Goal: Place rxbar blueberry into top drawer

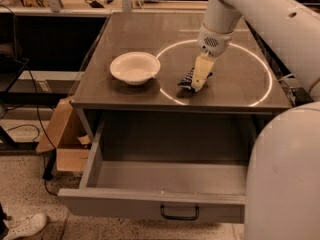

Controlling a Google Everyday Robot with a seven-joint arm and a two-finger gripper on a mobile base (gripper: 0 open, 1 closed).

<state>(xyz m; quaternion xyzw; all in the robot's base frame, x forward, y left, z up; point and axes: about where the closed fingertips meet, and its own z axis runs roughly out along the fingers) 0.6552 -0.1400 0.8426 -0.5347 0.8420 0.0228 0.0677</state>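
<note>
The rxbar blueberry point(186, 79), a small dark bar, is on the right half of the brown tabletop point(125, 29), tilted, one end at my fingers. My gripper point(198, 84) reaches down from the white arm and is shut on the bar's right end, just above the tabletop. The top drawer point(150, 208) is pulled out wide open below the table's front edge, with its dark handle point(179, 214) on the front panel. Nothing shows inside the drawer.
A white bowl point(135, 67) stands left of the bar on the tabletop. A white ring point(265, 84) is marked on the table around the gripper. A cardboard box point(65, 136) and a shoe point(22, 226) are on the floor at the left. The robot's white body point(285, 179) fills the lower right.
</note>
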